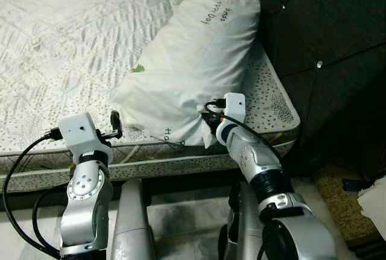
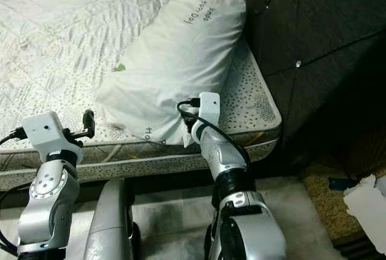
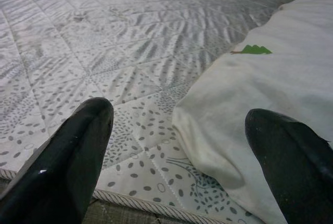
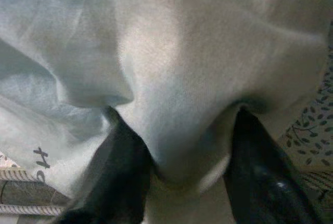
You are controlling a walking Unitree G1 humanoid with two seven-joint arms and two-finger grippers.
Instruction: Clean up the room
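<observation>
Two black fingers (image 4: 127, 167) of the right gripper (image 4: 190, 174) are pinched onto a bulging fold of a white pillow (image 1: 193, 61), cloth bunched between them at the pillow's near corner. In the head view that gripper (image 1: 212, 128) sits at lower centre, pressed against the pillow where it overhangs the mattress (image 1: 60, 43) edge. The left gripper (image 3: 182, 146) has its fingers (image 3: 78, 146) spread wide apart, gripping nothing, aimed across the mattress with the pillow's other near corner just beside one finger; in the head view it hovers at lower left, near the mattress edge. The pillow lies slanted from centre to upper right of the frame, one end near a dark tufted headboard (image 1: 325, 43). It looks soft, light and floppy, likely to sag and fold when lifted by one corner, so a pinch on each near corner would probably carry it best. A small green mark (image 3: 251, 50) shows on its cover.
</observation>
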